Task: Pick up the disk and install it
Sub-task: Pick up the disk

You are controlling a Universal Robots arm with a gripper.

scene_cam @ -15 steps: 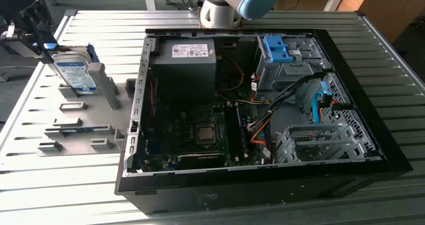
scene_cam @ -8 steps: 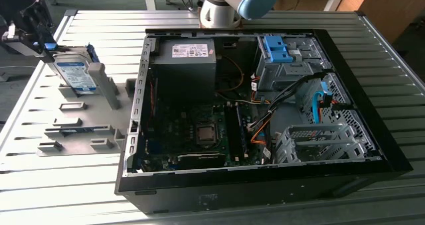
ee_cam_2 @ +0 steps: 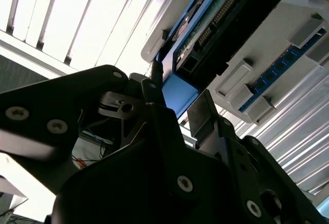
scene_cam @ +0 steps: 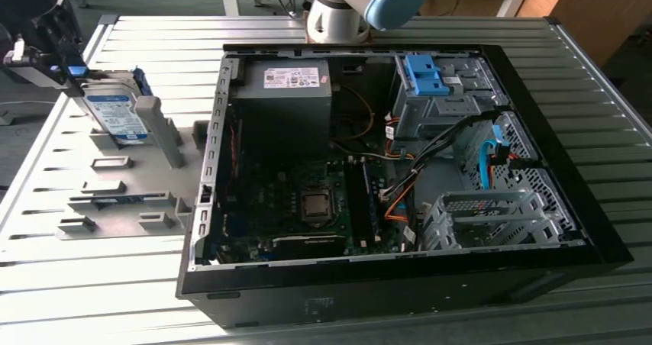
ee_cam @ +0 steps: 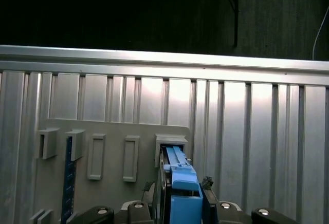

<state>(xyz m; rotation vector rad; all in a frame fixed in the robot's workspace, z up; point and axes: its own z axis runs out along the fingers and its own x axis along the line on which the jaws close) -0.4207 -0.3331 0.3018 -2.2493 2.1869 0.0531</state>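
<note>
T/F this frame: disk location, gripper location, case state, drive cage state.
1. The disk stands on edge in the grey fixture on the table, outside the computer case. True.
2. The gripper hangs inside the computer case. False: it is at the disk, at the exterior view's left.
3. The computer case lies open, its inside exposed. True.
4. The disk sits in the grey drive cage. False: that cage holds no disk; the disk is in the fixture.
</note>
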